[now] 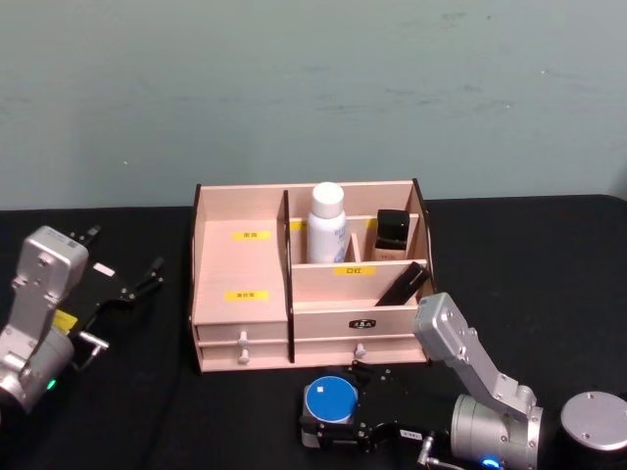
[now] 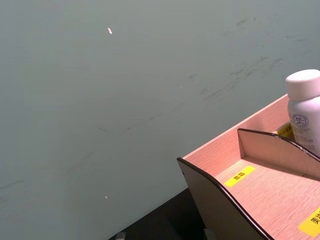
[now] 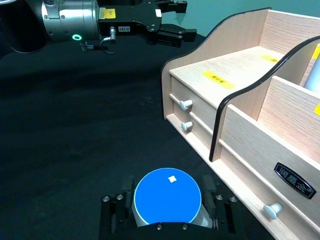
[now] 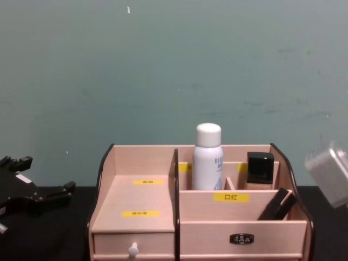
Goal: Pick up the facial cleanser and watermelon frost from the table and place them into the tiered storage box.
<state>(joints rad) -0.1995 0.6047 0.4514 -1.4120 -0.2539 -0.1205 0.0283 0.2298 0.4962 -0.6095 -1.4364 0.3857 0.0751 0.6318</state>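
The tiered storage box [image 1: 241,264] [image 4: 141,206] [image 3: 240,65] [image 2: 260,195] stands mid-table, drawers shut. In front of it sits a round container with a blue cap [image 1: 329,399] [image 3: 167,195]; no label shows, so I cannot tell whether it is the facial cleanser or the watermelon frost. My right gripper [image 1: 330,415] [image 3: 167,205] is closing on it, one finger on each side. A white bottle with a white cap [image 1: 327,223] [image 4: 207,157] [image 2: 305,110] stands upright in a rear compartment. My left gripper [image 1: 122,253] [image 3: 186,20] [image 4: 42,175] hovers open, left of the box.
A black square bottle [image 1: 392,230] [image 4: 260,169] stands beside the white one, and a black slim item [image 1: 402,284] [image 4: 277,204] leans in the front right compartment. A grey round disc [image 1: 596,419] sits at the front right. A green wall rises behind the black table.
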